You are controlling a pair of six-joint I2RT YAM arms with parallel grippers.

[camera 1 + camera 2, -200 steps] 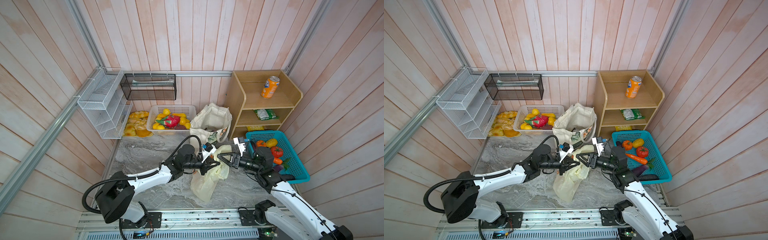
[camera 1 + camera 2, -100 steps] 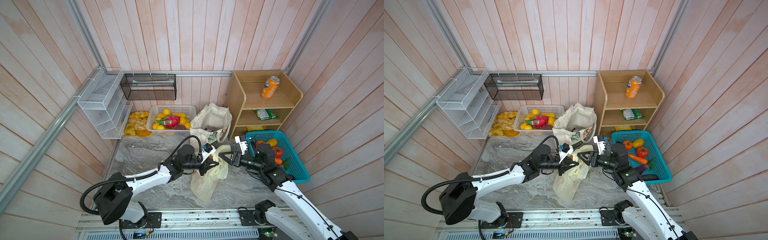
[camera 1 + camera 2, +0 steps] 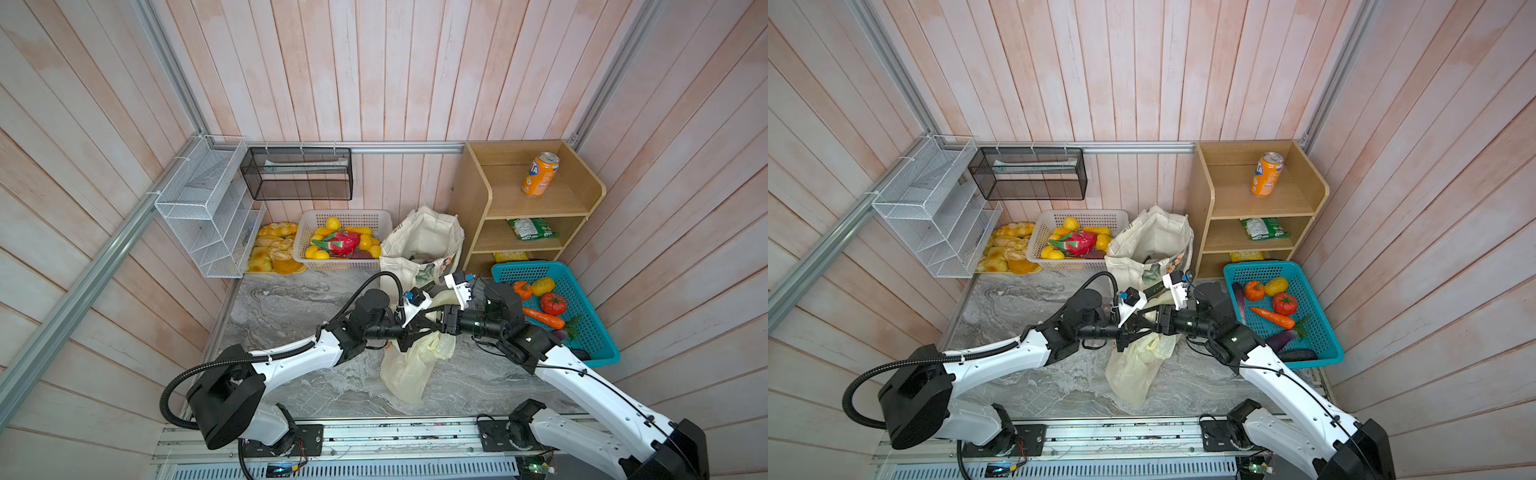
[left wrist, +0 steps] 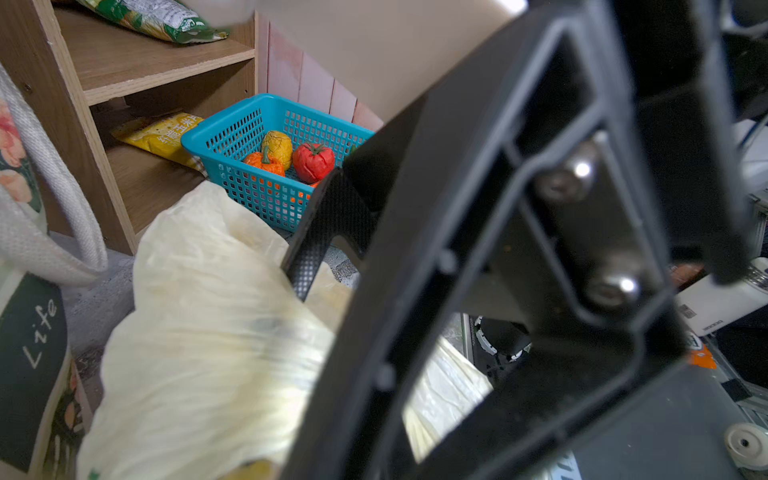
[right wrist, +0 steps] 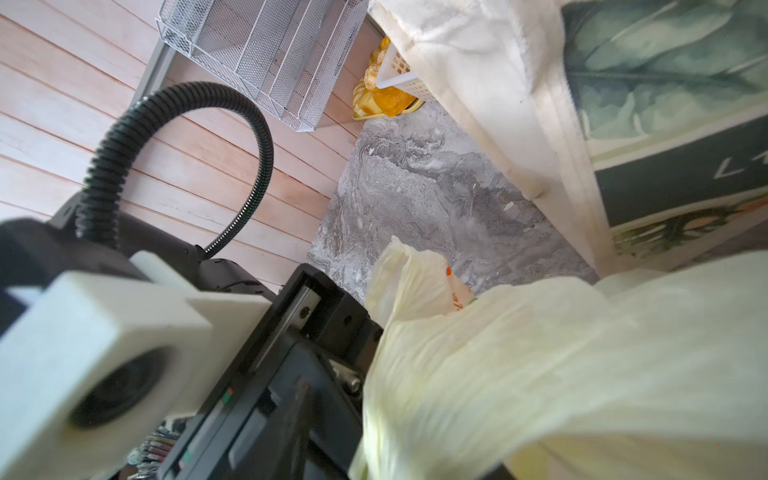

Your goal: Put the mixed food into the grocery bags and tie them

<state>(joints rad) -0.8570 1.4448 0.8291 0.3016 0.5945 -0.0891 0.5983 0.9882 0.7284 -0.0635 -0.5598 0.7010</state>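
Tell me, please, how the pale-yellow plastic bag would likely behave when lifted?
Probably floppy: the plastic bag droops in crinkled folds below the left claw. Likely light, since the film looks thin and translucent. It may slip or stretch where pinched.

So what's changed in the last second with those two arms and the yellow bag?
The right gripper slid in toward the left gripper, narrowing its jaws at the top of the plastic bag; a grip isn't clear. The left gripper stayed shut on the bag; all else unchanged.
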